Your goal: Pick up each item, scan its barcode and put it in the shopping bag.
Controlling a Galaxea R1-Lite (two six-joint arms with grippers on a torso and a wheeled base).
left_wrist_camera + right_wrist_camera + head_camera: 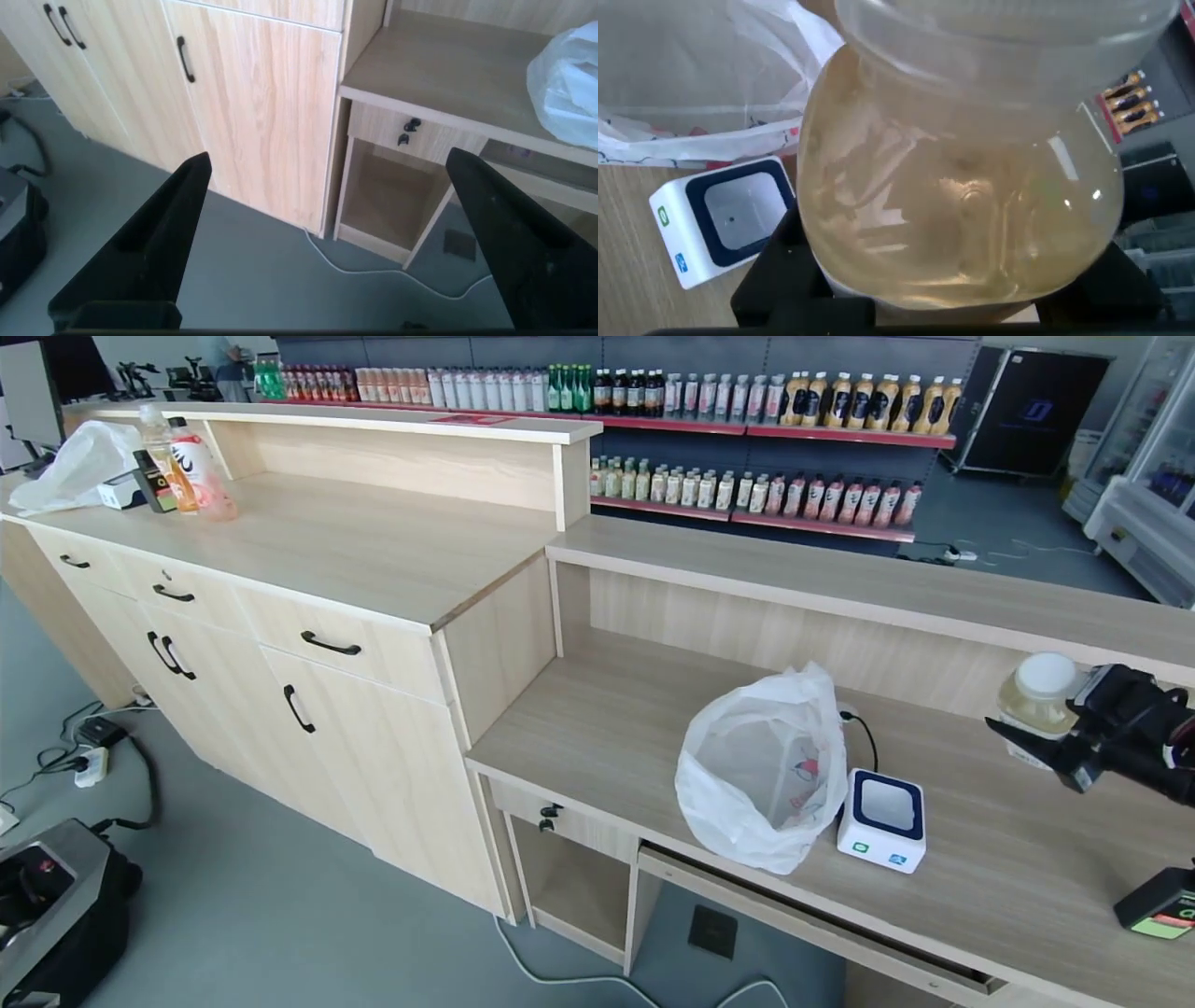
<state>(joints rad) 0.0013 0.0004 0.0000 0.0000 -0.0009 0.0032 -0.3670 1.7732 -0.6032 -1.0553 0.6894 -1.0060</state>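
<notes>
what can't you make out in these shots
- Jar barcode: the right wrist view is too close, and in the head view the right gripper covers the jar's lower part.
- Shopping bag contents: blurred by its cloudy plastic in the head view.
- Black item on the desk: cut off by the head view's right edge.

Legible text: none in any view.
White plastic shopping bag (761, 775): red print on side, unreadable.
White square barcode scanner with dark blue rim (882, 819): one green icon, one blue icon on the front edge; no characters made out.
Clear jar of pale yellow liquid with white lid (1032, 695): pale label at base, unreadable.
White-labelled pink bottle (198, 467): large dark characters, undecipherable.
Black box (1162, 901): green-and-orange label, unreadable.
</notes>
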